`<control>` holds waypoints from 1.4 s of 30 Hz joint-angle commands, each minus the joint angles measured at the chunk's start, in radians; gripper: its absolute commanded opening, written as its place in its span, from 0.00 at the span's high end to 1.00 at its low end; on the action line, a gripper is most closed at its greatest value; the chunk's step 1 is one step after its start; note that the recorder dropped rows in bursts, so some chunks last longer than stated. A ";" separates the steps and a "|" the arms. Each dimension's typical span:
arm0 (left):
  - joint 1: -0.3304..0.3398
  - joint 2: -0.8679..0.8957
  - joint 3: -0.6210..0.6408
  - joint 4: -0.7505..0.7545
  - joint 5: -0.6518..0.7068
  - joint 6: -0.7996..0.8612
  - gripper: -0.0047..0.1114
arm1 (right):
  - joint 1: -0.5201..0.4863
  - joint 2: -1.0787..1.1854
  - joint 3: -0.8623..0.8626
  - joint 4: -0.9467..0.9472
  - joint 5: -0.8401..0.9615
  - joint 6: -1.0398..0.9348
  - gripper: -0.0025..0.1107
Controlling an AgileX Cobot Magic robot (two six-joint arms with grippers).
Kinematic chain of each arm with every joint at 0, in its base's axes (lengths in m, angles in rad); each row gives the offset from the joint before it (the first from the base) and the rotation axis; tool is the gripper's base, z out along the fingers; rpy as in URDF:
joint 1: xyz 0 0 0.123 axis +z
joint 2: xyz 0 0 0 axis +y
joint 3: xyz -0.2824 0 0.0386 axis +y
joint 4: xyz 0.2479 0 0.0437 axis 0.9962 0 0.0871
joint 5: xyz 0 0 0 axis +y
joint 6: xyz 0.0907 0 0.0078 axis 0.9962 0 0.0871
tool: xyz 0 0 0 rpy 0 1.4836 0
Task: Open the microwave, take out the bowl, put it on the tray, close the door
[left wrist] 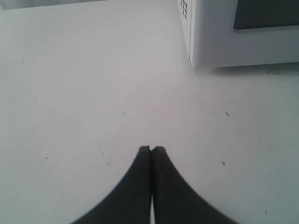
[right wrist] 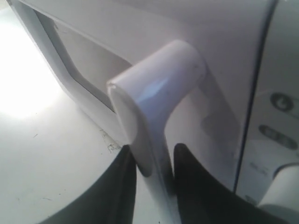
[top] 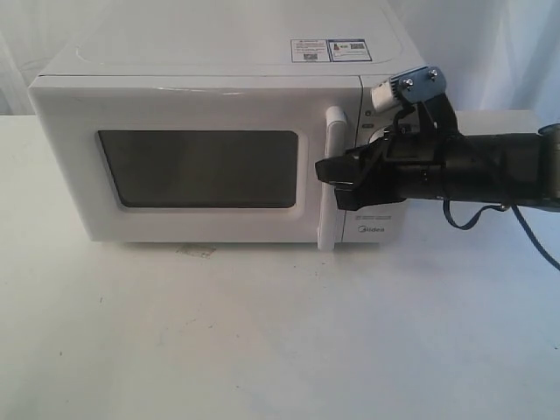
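Observation:
The white microwave [top: 210, 87] stands at the back of the table, its door [top: 197, 171] flush with the front. My right gripper [top: 337, 171] reaches in from the right at mid-height of the tall white bar handle [top: 332, 131]. In the right wrist view the handle [right wrist: 154, 93] runs between the two black fingers, and the right gripper [right wrist: 153, 151] is shut on it. My left gripper [left wrist: 151, 149] is shut and empty, hovering over bare table near the microwave's lower corner [left wrist: 219, 42]. It does not show in the exterior view. The bowl is hidden; no tray is in view.
The white table [top: 262, 332] stretches out in front of the microwave. The right arm covers most of the control panel, where one knob [right wrist: 280, 191] shows beside the handle. A small scuffed mark [top: 194, 251] lies on the table under the door's lower edge.

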 commanded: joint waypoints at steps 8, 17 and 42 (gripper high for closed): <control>0.002 -0.005 0.004 -0.004 0.002 0.000 0.96 | 0.056 -0.028 -0.041 -0.047 0.298 0.005 0.59; 0.002 -0.005 0.004 -0.004 0.002 0.000 0.96 | 0.048 -0.028 -0.043 -0.047 0.264 0.005 0.54; 0.002 -0.005 0.004 -0.004 0.002 0.000 0.96 | 0.048 -0.028 -0.079 -0.047 0.395 0.044 0.98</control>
